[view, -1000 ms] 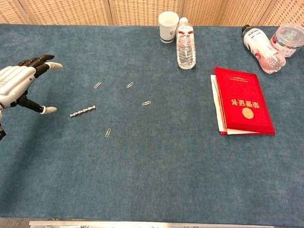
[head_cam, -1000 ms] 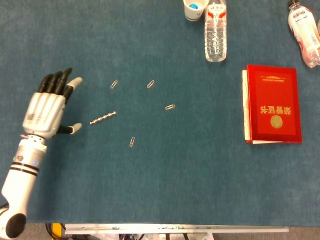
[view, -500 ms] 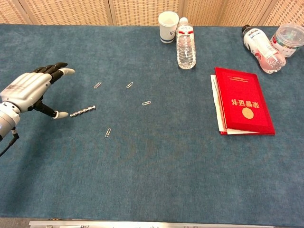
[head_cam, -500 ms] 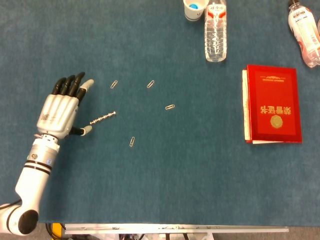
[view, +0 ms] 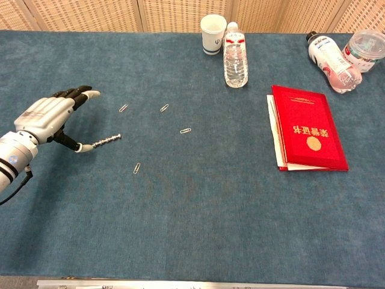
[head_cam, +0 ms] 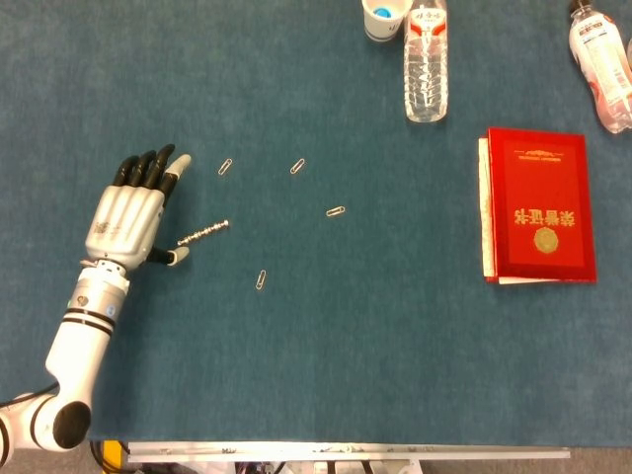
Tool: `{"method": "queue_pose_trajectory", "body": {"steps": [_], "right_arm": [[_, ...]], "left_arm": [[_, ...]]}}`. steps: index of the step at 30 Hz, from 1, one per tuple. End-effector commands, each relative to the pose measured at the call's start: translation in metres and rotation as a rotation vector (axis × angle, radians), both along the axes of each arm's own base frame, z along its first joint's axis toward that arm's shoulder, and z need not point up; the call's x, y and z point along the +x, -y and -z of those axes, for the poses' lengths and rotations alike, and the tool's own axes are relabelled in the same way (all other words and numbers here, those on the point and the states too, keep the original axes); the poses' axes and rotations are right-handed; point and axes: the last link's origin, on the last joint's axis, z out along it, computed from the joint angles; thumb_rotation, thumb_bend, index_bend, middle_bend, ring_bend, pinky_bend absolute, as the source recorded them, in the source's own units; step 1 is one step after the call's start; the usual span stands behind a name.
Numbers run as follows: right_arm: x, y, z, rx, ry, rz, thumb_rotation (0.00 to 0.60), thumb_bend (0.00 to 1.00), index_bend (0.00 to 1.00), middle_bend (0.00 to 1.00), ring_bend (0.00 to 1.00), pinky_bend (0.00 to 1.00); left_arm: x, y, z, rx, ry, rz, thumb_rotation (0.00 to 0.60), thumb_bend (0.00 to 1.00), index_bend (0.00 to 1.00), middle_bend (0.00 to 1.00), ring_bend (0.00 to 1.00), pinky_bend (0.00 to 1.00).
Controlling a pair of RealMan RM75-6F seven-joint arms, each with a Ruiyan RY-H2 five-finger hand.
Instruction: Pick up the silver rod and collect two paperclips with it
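A short silver rod [head_cam: 204,233] [view: 106,141] lies on the blue table mat at the left. Several paperclips lie around it: one up right [head_cam: 226,167] [view: 123,108], one further right [head_cam: 298,166] [view: 164,108], one at the right [head_cam: 336,211] [view: 186,130], one below [head_cam: 261,280] [view: 137,168]. My left hand [head_cam: 133,212] [view: 51,115] is spread flat just left of the rod, holding nothing. Its thumb tip is at the rod's left end. My right hand is not in either view.
A red booklet [head_cam: 538,205] [view: 308,127] lies at the right. At the back stand a clear water bottle [head_cam: 427,59] [view: 235,55] and a paper cup [head_cam: 385,17] [view: 214,26]. Another bottle [head_cam: 602,59] [view: 332,61] and a lidded tub [view: 367,50] are at the far right.
My left hand has moved right toward the rod, and its thumb tip has reached the rod's left end. The rod and paperclips have not moved.
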Motion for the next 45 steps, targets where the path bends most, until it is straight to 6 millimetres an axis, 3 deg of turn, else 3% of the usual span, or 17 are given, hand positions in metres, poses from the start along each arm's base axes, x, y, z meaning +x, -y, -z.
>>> {"method": "queue_pose_trajectory", "body": {"steps": [1, 15, 27, 31, 37, 45], "right_arm": [[0.000, 0.000, 0.000, -0.002, 0.000, 0.001, 0.600, 0.50, 0.17, 0.17, 0.13, 0.27], [-0.001, 0.000, -0.001, -0.005, 0.001, 0.004, 0.600, 0.50, 0.17, 0.17, 0.13, 0.27], [-0.001, 0.000, -0.001, -0.004, 0.000, 0.003, 0.600, 0.50, 0.17, 0.17, 0.13, 0.27], [-0.001, -0.001, -0.002, -0.008, 0.002, 0.003, 0.600, 0.50, 0.17, 0.17, 0.13, 0.27], [0.000, -0.002, -0.003, -0.009, 0.002, -0.002, 0.600, 0.50, 0.17, 0.17, 0.13, 0.27], [0.001, -0.002, -0.003, -0.013, 0.002, -0.005, 0.600, 0.50, 0.17, 0.17, 0.13, 0.27]], "left_arm": [[-0.003, -0.003, 0.004, -0.006, -0.003, -0.014, 0.600, 0.00, 0.04, 0.00, 0.00, 0.06], [-0.014, -0.014, 0.013, -0.019, -0.014, -0.053, 0.600, 0.00, 0.03, 0.00, 0.00, 0.06], [-0.008, -0.036, 0.009, 0.023, -0.015, -0.041, 0.600, 0.00, 0.03, 0.00, 0.00, 0.06], [-0.005, -0.035, 0.005, 0.018, -0.003, -0.035, 0.600, 0.00, 0.04, 0.00, 0.00, 0.06], [-0.001, -0.028, -0.004, -0.024, -0.010, -0.039, 0.600, 0.00, 0.13, 0.00, 0.00, 0.06], [0.003, -0.026, -0.003, -0.081, -0.030, -0.040, 0.600, 0.18, 0.22, 0.00, 0.00, 0.06]]}}
